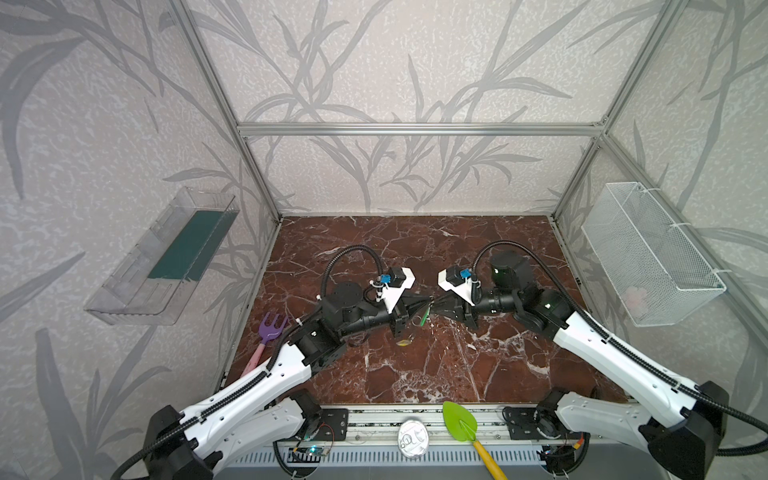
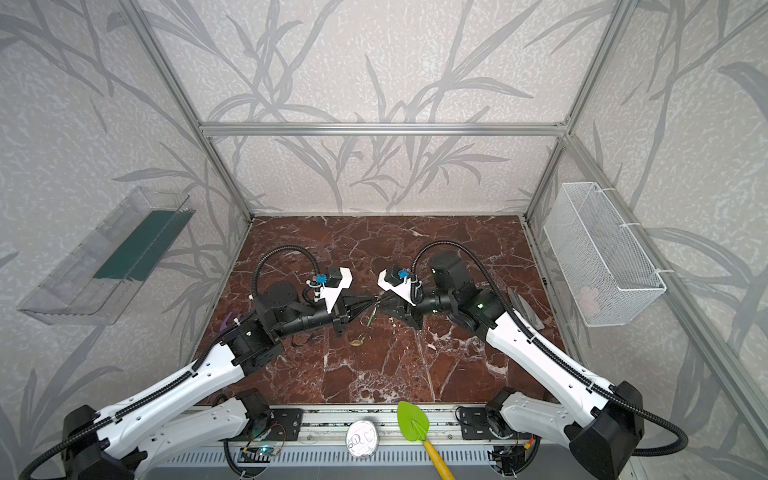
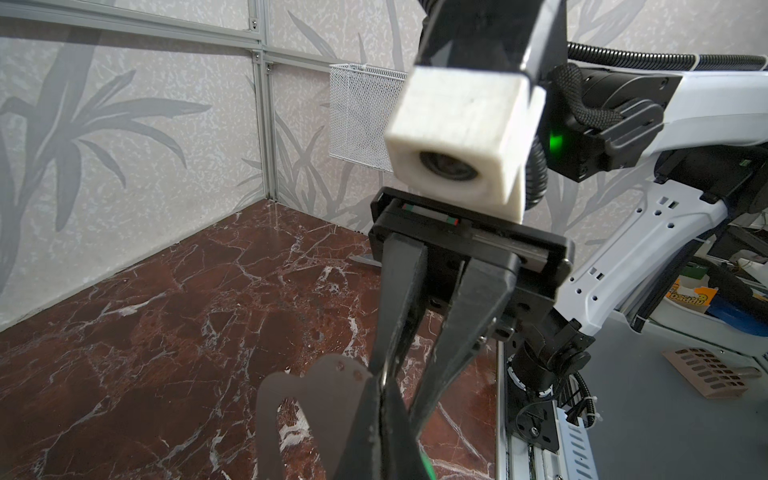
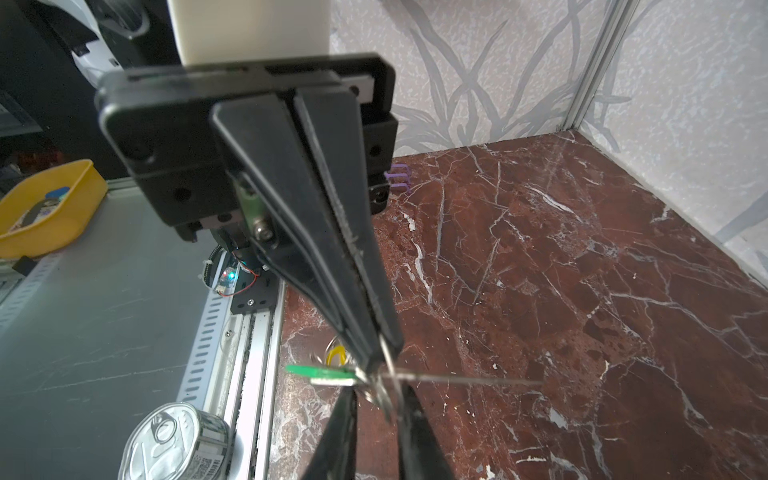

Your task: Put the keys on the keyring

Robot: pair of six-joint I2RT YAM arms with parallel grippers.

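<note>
Count, big to small: 2 arms (left arm [image 1: 249,386], right arm [image 1: 615,353]). 1 wire basket [image 1: 648,253] on the wall outboard of the right arm, 1 clear tray [image 1: 162,257] on the wall outboard of the left arm. 1 green spade [image 1: 459,420] and 1 can [image 1: 411,438] on the front rail in front of both tools, 1 purple fork [image 1: 272,328] beside the left arm's elbow. 1 keyring [image 3: 332,380], 2 keys. left gripper [image 1: 427,304] and right gripper [image 1: 439,306] meet tip to tip above the marble. Left gripper: fingers [image 4: 316,208] pressed together, pinching the keyring near its small holes. Right gripper: fingers [image 4: 338,432] spread, gap visible in both wrist views. green-tag key [image 4: 320,372] hangs right at the meeting point, blade between those fingers; can't tell if they touch it. yellow-tag key [image 1: 403,342] lies on the marble below the left gripper's tips, on the rail side. View differences: both top views show the key tags, but the keyring is lost behind the tips. Left wrist view shows its flat face, oval opening and holes. Right wrist view shows it edge-on as a thin line, plus a yellow bin [image 4: 50,208] off the table. Writing: upside-down word on a yellow pack [image 3: 688,297] looks like "Daddy"; can label too small to read.
</note>
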